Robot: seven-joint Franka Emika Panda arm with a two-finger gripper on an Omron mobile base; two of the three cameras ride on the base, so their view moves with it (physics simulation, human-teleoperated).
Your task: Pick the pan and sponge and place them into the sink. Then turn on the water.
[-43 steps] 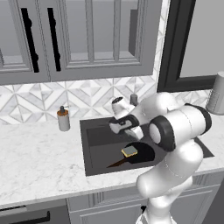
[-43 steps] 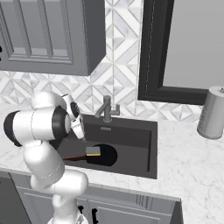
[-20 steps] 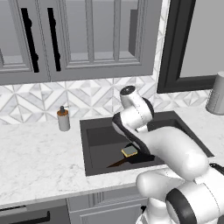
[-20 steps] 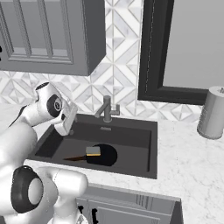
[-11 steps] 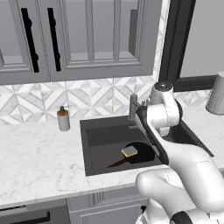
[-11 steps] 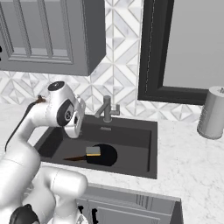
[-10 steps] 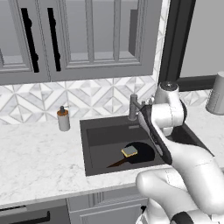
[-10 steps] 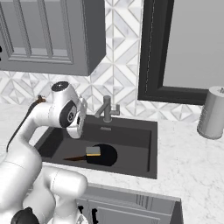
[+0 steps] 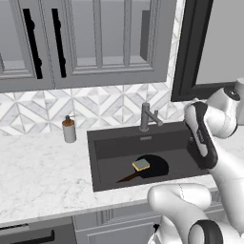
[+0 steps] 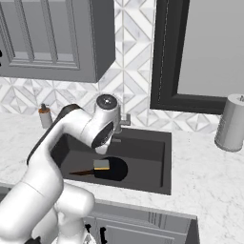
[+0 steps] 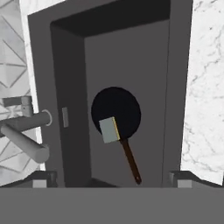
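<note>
**Op:** While I've got all three feeds up, biggest first: the sink point(image 9: 102, 157) sits recessed in the marble counter point(image 9: 43, 176), dark basin, seen from both base cams and from the hand cam. My own arm covers the sink's right edge in the left base view and its left rim in the right base view.

**Sup:** Pan and sponge?

**Op:** Both in the basin. The pan point(image 9: 155, 166) lies flat on the sink floor, handle pointing toward the front-left corner. The sponge point(image 9: 141, 165) rests on the pan's rim at the handle side, grey-green face up w/ a yellow edge showing. Hand cam has them too: pan point(image 11: 117, 111), sponge point(image 11: 109, 130), handle running down-frame.

**Sup:** Gripper point(image 11: 113, 183)?

**Op:** Only the two tips show, at the bottom corners of the hand view, spread as wide as they go, nothing between them. It hangs above the sink, apart from the pan and sponge.

**Sup:** Faucet?

**Op:** The faucet point(image 9: 148, 116) stands at the back rim, spout out over the basin. In the right base view the arm's wrist hides most of it. Hand cam cuts it off at the left edge point(image 11: 26, 133), so I can't make out the handle position.

**Sup:** Anything else around?

**Op:** A soap dispenser point(image 9: 69, 129) on the counter left of the sink, near the tile wall. A grey canister point(image 10: 231, 123) on the counter right of the sink, well apart.
</note>
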